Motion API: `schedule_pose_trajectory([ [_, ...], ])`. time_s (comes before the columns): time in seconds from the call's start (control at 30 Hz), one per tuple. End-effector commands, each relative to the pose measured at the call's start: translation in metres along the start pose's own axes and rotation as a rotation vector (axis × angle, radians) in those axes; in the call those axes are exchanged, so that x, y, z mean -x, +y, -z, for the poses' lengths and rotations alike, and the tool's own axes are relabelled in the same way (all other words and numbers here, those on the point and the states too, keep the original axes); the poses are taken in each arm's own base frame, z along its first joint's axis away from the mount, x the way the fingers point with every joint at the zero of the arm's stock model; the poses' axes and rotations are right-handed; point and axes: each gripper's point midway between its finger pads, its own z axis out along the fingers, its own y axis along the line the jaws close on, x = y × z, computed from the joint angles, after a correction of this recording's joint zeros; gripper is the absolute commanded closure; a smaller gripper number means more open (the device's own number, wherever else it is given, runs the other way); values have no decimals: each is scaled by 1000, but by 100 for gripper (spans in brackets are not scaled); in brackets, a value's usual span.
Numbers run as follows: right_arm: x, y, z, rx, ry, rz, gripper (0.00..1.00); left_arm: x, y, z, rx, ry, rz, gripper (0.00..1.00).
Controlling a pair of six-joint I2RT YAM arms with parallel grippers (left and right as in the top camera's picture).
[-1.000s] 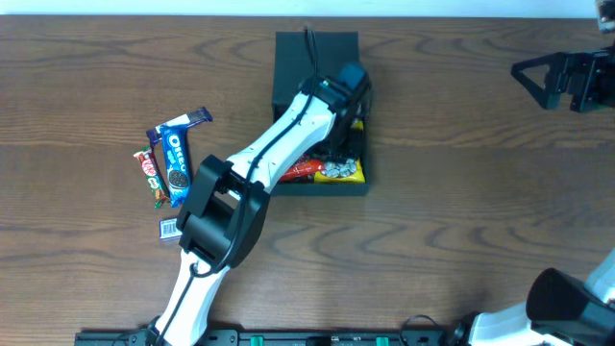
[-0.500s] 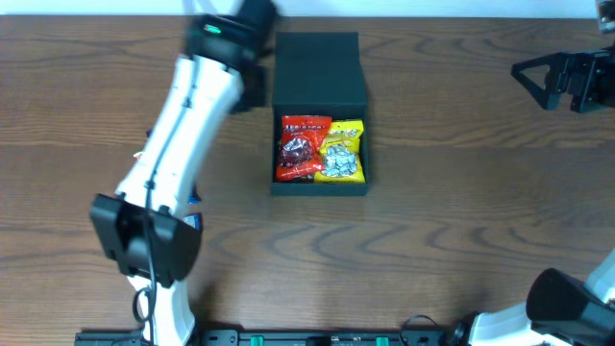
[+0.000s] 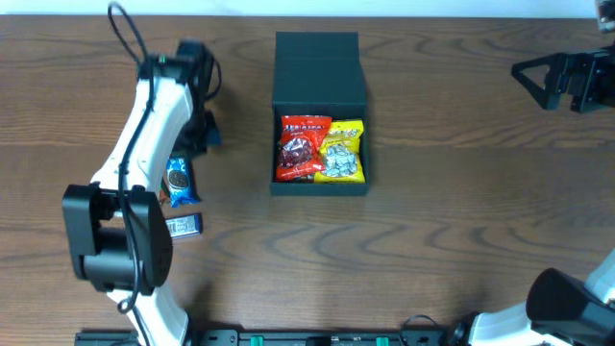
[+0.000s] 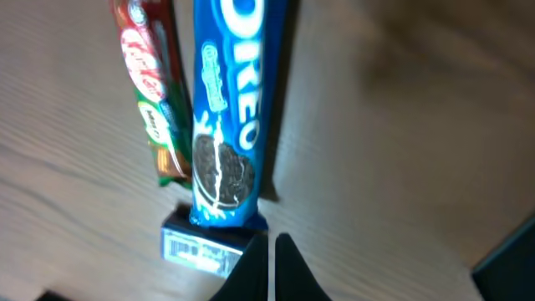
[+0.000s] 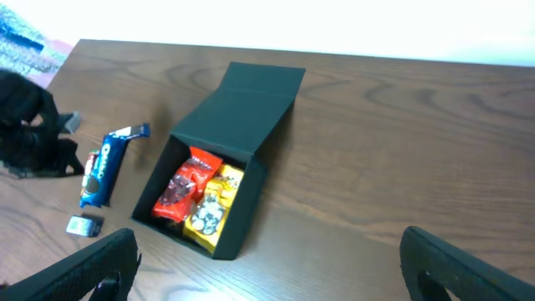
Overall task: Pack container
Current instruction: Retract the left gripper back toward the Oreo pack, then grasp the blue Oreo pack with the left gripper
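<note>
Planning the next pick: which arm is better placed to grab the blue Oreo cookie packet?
Left. The left claw, shut, hangs close by the blue Oreo cookie packet; the right claw sits open far beyond the dark cardboard box.

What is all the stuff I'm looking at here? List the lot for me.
table: 1, brown wood, under everything
container: 1, dark blue-black, mid-table, lid open
red snack packet: 1, red, inside the container
yellow snack packet: 1, yellow, inside, beside the red one
Oreo packet: 1, blue, on the table left of the container
KitKat bar: 1, red, alongside the Oreo packet
small barcoded box: 1, pale, at the Oreo packet's end
left arm: 1, white and black, over the loose snacks
left pincer: 1, black, shut, empty, near the Oreo packet's end
right pincer: 1, black, open, empty, far right
</note>
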Motion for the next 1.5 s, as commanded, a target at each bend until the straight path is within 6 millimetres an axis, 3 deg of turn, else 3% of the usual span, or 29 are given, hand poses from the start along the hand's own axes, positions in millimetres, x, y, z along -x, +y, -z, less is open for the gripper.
schedule_pose_trajectory([
  [0.0,2,-1,0,9,-12,16,1,2,14,3,-63,-26,46,91],
  [0.1,2,-1,0,10,-11,17,1,16,24,2,-57,-65,80,77],
  [0.13,2,-1,0,10,-11,16,1,20,27,2,-54,-80,88,59],
  [0.17,2,-1,0,10,-11,16,1,24,28,2,-57,-94,96,33],
  [0.2,2,-1,0,10,-11,16,1,28,28,2,-63,-106,105,26],
  [0.4,1,-1,0,11,-8,14,1,39,33,-4,-47,-152,121,17],
  [1.0,1,0,0,12,-7,23,1,24,23,-83,-9,-39,36,18],
  [1.2,1,0,0,12,-7,22,1,24,21,-92,-4,-27,27,22],
  [1.47,1,0,0,12,-6,22,1,26,19,-92,-16,-35,29,46],
])
